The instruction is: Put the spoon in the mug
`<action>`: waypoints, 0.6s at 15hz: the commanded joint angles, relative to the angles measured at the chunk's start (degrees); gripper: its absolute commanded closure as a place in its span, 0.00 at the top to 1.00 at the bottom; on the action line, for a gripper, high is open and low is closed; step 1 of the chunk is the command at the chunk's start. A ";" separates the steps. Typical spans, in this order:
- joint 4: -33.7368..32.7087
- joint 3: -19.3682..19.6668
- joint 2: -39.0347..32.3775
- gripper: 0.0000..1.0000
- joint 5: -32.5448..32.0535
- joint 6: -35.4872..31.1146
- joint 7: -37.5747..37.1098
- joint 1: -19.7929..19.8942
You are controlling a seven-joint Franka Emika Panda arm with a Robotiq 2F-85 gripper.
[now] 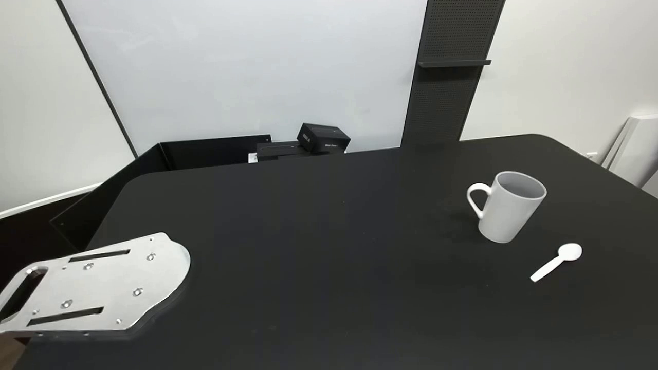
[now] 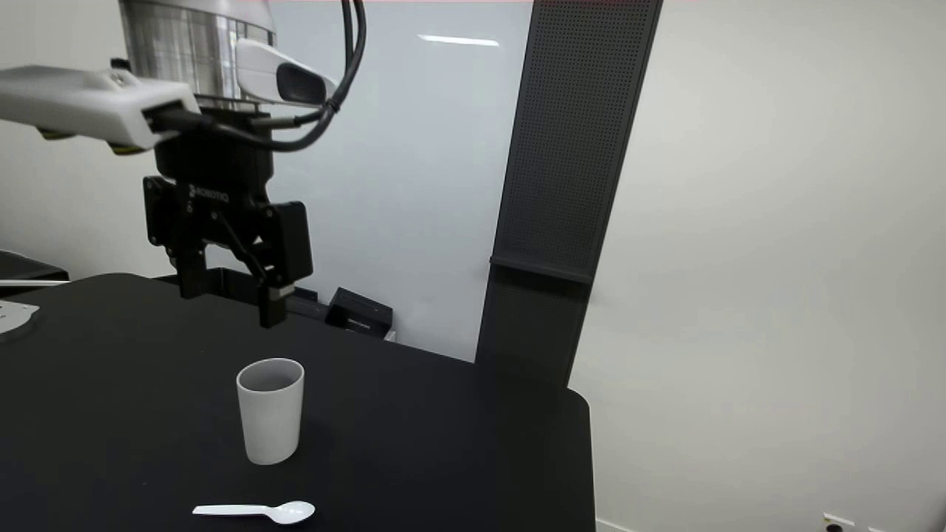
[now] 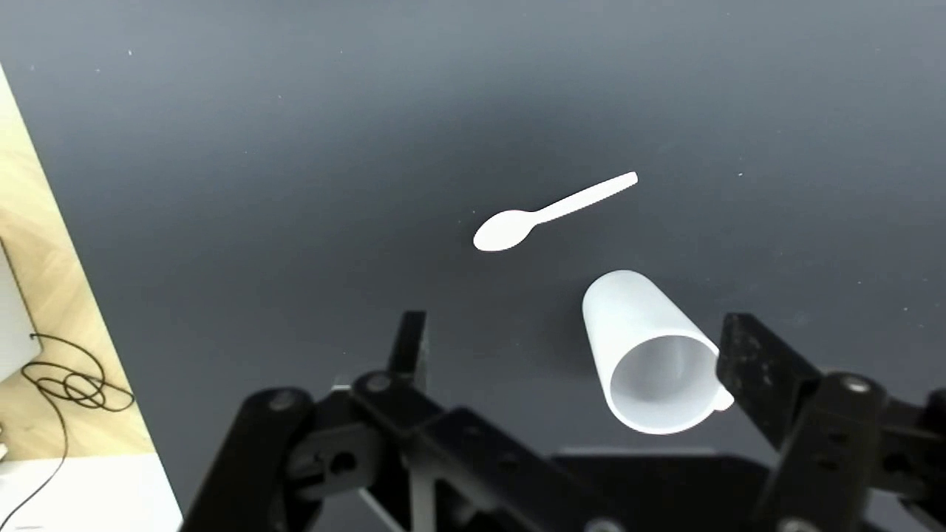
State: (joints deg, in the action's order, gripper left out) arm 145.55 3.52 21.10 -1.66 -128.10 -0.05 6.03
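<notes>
The white spoon lies flat on the black table in both exterior views [image 1: 568, 252] [image 2: 288, 512] and in the wrist view [image 3: 505, 230]. The white mug stands upright beside it in both exterior views [image 1: 509, 216] [image 2: 270, 425], and it also shows in the wrist view [image 3: 624, 310]. Its handle shows in an exterior view; in the wrist view a finger mostly hides it. My gripper [image 2: 232, 301] hangs fingers-down, well above the table. In the wrist view the gripper [image 3: 576, 329] is open, with its fingers wide apart and nothing between them at their height.
The black table [image 1: 308, 257] has a rounded far edge. A silver metal plate [image 1: 118, 288] lies at its side in an exterior view. Black boxes [image 1: 324, 139] sit behind the table by the whiteboard. A thin cable [image 3: 81, 391] lies on the wooden floor beyond the edge.
</notes>
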 commanded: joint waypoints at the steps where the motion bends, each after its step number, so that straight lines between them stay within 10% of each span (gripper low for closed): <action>1: -0.03 -0.48 -5.82 1.00 -2.72 -6.13 -4.59 1.46; 9: -3.69 -0.42 -19.09 1.00 -5.39 -15.29 -27.53 3.45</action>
State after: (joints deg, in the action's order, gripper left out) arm 145.06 3.28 6.80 -6.68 -142.78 -18.95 9.27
